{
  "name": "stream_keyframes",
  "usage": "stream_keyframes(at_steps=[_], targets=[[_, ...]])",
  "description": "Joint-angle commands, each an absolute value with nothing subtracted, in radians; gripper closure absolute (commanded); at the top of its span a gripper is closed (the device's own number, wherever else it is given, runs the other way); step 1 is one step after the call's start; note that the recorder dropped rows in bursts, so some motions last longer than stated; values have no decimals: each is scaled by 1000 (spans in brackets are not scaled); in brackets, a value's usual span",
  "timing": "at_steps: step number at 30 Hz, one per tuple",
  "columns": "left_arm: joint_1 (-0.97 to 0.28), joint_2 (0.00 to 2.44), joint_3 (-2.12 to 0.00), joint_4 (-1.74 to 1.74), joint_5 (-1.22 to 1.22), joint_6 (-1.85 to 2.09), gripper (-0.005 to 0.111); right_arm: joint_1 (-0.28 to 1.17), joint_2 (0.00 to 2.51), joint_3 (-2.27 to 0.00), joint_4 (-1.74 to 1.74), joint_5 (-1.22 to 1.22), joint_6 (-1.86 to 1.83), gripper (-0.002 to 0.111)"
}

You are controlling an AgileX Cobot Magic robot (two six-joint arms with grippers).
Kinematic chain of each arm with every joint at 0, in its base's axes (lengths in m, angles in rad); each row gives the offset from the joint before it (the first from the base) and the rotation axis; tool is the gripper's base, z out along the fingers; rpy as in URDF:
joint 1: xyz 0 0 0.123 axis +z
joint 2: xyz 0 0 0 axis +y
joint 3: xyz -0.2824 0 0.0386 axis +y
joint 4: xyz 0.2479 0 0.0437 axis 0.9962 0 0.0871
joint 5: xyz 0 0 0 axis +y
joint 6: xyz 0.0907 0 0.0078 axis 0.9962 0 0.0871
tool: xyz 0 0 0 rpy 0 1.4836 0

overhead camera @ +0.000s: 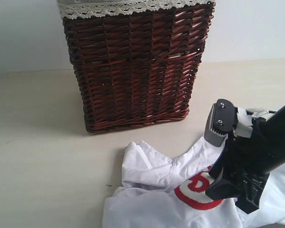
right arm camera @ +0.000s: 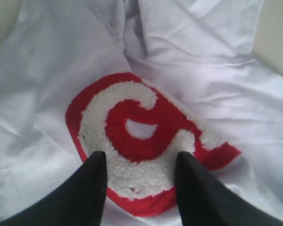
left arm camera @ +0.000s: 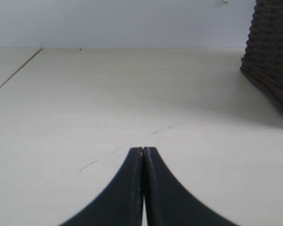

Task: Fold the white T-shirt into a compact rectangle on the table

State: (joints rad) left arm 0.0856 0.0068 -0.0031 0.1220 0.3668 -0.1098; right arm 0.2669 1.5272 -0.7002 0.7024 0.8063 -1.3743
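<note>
Right wrist view: right pincer is straddling the red patch, jaws apart, gripping nothing, probably lining up a pinch. White T-shirt is lying crumpled on the bench, near-right of the wicker basket. Left pincer is sitting closed, empty.

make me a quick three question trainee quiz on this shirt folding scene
1. True or false: the left claw is shut, with only bare table under it.
2. Pick one: the right claw is open over which part of the white T-shirt? A the red patch with the fuzzy letter; B a sleeve hem; C the neck tag.
3. Short answer: what stands on the table beyond the shirt?

Key: 1 true. 2 A. 3 the dark wicker basket.
</note>
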Motion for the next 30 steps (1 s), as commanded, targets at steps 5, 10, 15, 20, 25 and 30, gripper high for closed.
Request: stream_keyframes(at_steps=[5, 10, 15, 20, 25, 30], targets=[[86, 0, 0, 126, 361, -109, 107, 268, 1509, -705, 576, 1051, -1393, 108], [86, 0, 0, 126, 361, -109, 107, 268, 1421, -705, 549, 1221, -1432, 108], [86, 0, 0, 126, 361, -109, 107, 268, 1342, -705, 635, 1068, -1468, 103], [86, 0, 0, 126, 361, -109, 107, 268, 1348, -705, 662, 766, -1290, 63], [86, 0, 0, 126, 361, -109, 107, 268, 1434, -705, 616, 733, -982, 54], [86, 0, 0, 126, 361, -109, 107, 268, 1527, -705, 619, 743, -800, 55]])
